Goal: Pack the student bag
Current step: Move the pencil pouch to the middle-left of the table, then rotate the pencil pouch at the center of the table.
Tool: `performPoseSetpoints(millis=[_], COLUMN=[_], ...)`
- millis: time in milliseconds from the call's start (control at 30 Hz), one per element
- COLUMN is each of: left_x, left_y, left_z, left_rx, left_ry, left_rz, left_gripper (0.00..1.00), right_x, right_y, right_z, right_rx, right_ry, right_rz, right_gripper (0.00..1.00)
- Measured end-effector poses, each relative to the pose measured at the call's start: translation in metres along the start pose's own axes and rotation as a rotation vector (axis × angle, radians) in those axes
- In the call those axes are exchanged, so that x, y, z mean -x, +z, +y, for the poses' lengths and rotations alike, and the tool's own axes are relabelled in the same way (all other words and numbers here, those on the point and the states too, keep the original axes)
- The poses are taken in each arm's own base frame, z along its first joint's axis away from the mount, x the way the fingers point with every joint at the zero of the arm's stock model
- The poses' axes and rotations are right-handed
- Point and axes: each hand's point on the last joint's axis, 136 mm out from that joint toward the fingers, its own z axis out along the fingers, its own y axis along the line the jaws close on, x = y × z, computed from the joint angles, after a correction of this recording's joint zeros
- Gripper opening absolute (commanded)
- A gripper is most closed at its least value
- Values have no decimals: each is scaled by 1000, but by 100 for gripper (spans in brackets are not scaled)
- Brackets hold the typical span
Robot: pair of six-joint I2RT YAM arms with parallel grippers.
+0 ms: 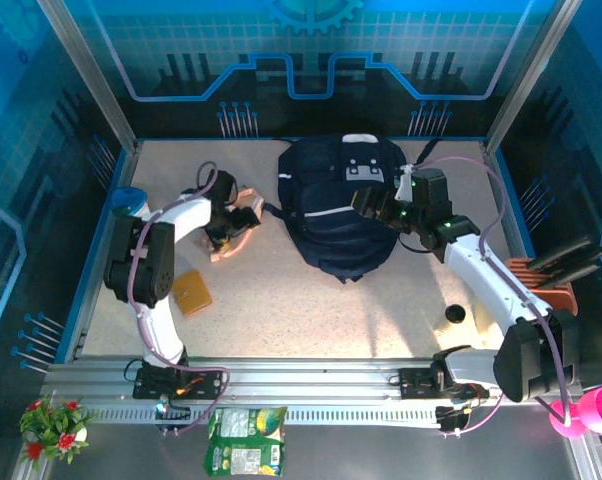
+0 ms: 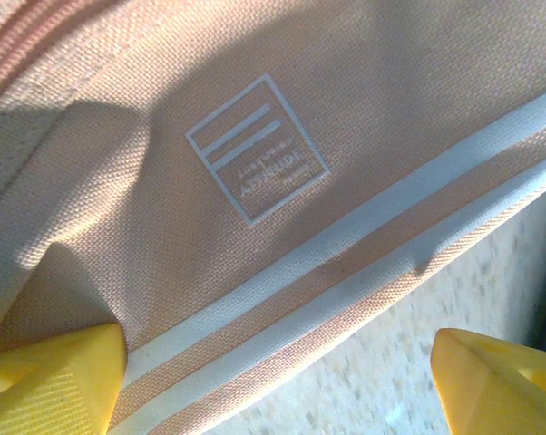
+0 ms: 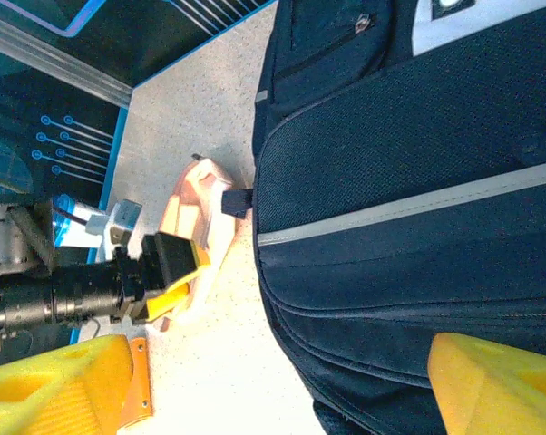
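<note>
The student bag (image 1: 341, 205) is a dark navy backpack with a thin white stripe, lying flat at the table's back centre. In the right wrist view the student bag (image 3: 418, 181) takes up the right half. My right gripper (image 1: 369, 202) hangs over its right side, open, with yellow fingertips (image 3: 55, 381) spread wide and nothing between them. A pink pencil pouch (image 1: 231, 225) lies just left of the bag. My left gripper (image 1: 221, 222) is right above the pouch (image 2: 255, 163), open. One fingertip (image 2: 55, 372) is over the fabric and the other is over bare table.
A small orange-brown notebook (image 1: 192, 291) lies near the left arm. A small black object (image 1: 454, 314) sits beside the right arm. An orange rack (image 1: 546, 280) stands at the right edge and a blue object (image 1: 128, 200) at the left edge. Blue walls enclose the table.
</note>
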Motion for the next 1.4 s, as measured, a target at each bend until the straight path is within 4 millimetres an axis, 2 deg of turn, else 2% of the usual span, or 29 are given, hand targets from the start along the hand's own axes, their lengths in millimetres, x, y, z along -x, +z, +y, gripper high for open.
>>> performPoseSetpoints(millis=[100,233,333,467,533,733,833,900,967,1100,1233,1300,1400], left_x=[-19,-23,-15,11,25,61,72,74,71,51,30,27,-5], left_y=[-1,-11,-28,-55,-64,-74,-69,-59,-47,-22,-12,-16,-21], left_z=[-11,-21,-29,-41,-36,-3,13,22,30,43,45,39,19], left_rx=[-22,-60,-83,-128,-137,-134,-122,-106,-87,-71,-100,-133,-182], left_ry=[28,59,113,167,162,80,44,25,15,-3,-14,-11,21], left_rz=[24,29,1,-81,-115,-167,-174,-159,-134,-49,9,0,45], left_gripper=[91,99,99,99,99,99,99,98,96,89,85,85,85], right_x=[-1,1,-2,-12,-16,-32,-44,-54,-66,-85,-92,-93,-93], right_y=[7,14,19,26,31,56,72,82,92,110,117,118,118], right_z=[1,10,20,33,38,52,62,69,74,77,73,71,72], right_rx=[-3,1,8,8,5,-31,-44,-45,-45,-50,-64,-67,-67], right_ry=[0,-21,-48,-82,-96,-132,-149,-155,-155,-141,-123,-122,-118], right_rz=[17,31,40,62,75,129,160,185,215,267,289,291,290], right_gripper=[83,85,86,87,86,86,85,85,84,83,82,82,82])
